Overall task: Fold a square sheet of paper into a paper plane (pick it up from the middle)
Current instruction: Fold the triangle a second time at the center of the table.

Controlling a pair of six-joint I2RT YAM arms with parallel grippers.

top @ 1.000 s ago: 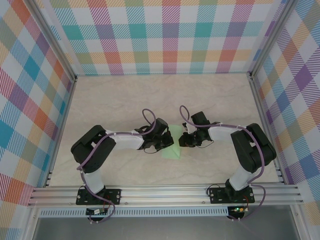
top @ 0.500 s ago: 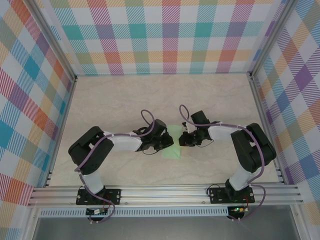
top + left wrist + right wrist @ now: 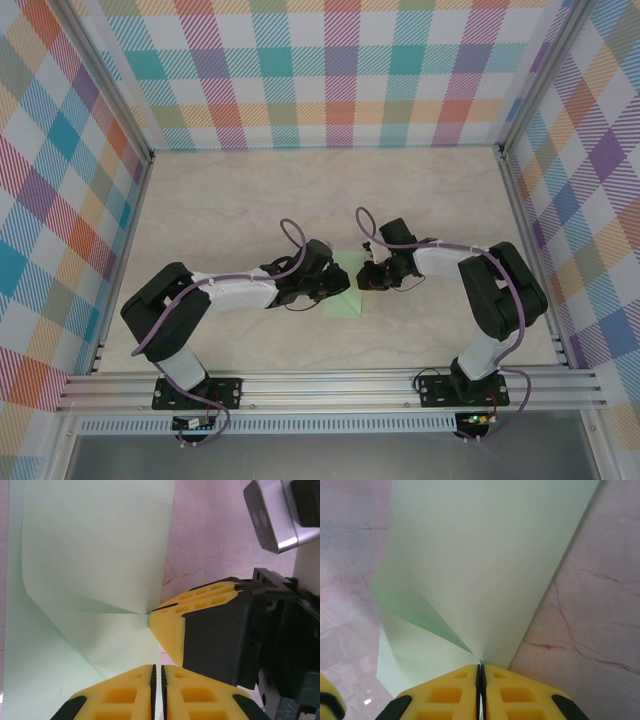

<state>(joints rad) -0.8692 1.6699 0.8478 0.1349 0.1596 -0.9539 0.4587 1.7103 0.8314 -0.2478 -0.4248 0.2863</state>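
The square sheet of paper is pale mint green and lies mid-table between my two grippers. My right gripper is shut on its edge, and a raised fold of paper fans out from the pinch. In the left wrist view the paper bulges up in a soft crease. My left gripper is slightly open above it, a pale strip of paper showing between its pads, right beside the right gripper's yellow fingertip. From above, the left gripper covers part of the sheet.
The marble-patterned table is walled by checkered panels on three sides. An aluminium rail carrying both arm bases runs along the near edge. The two wrists sit very close together over the sheet.
The left arm has stretched out flatter, its elbow shifting left. The left gripper has risen, while the right stays pinched at the sheet, which has barely moved.
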